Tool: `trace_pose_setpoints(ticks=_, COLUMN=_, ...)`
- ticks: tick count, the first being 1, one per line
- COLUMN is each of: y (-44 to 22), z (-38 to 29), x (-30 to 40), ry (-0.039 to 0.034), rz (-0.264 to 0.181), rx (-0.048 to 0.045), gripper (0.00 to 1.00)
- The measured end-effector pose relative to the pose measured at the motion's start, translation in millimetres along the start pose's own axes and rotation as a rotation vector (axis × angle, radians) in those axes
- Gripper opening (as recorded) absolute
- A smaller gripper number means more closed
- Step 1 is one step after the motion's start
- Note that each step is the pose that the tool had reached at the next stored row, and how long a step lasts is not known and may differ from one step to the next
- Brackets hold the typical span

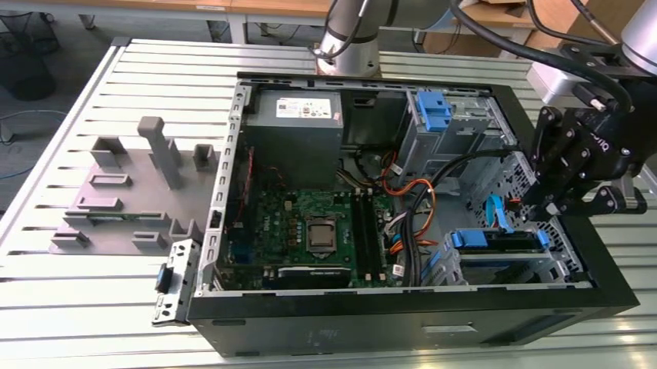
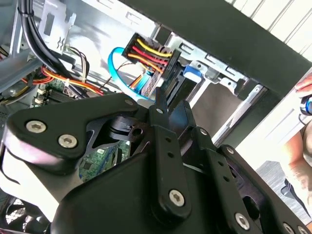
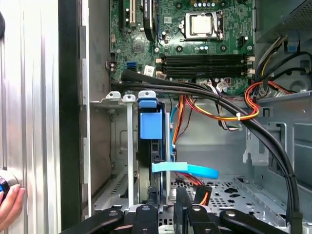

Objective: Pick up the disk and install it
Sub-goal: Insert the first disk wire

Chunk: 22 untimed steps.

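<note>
We have the disk [image 1: 497, 241] sitting in the drive cage [image 1: 534, 265] at the front corner of the open PC case [image 1: 411, 323], its blue carrier [image 3: 150, 124] edge-on in the first wrist view between the cage rails, and the gripper [image 1: 541, 206] sits just above the cage with its fingers [image 3: 146, 214] narrowed near the disk's edge; we can't tell if they actually touch it. Our main risk: the blue SATA cable [image 3: 187, 169] and the black cable bundle [image 3: 219, 97] run right beside the cage, so any sideways drift could snag them or cock the carrier in the rails. The arm reaches in from above the cage, wrist pointed down into it.
</note>
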<state>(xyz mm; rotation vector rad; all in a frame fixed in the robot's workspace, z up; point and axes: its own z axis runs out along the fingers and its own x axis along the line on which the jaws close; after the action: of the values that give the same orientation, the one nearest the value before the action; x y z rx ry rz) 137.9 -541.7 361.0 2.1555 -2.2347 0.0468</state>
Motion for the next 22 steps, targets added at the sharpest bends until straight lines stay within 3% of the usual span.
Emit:
trace_pose_setpoints(ticks=10, y=-11.7, z=1.9, x=-0.5, ry=-0.0006, rz=0.000, rx=0.0000, gripper=0.29)
trace_pose_setpoints(ticks=22, y=-20.4, z=6.3, x=-1.2, ry=-0.0028, rz=0.000, rx=-0.0001, gripper=0.29)
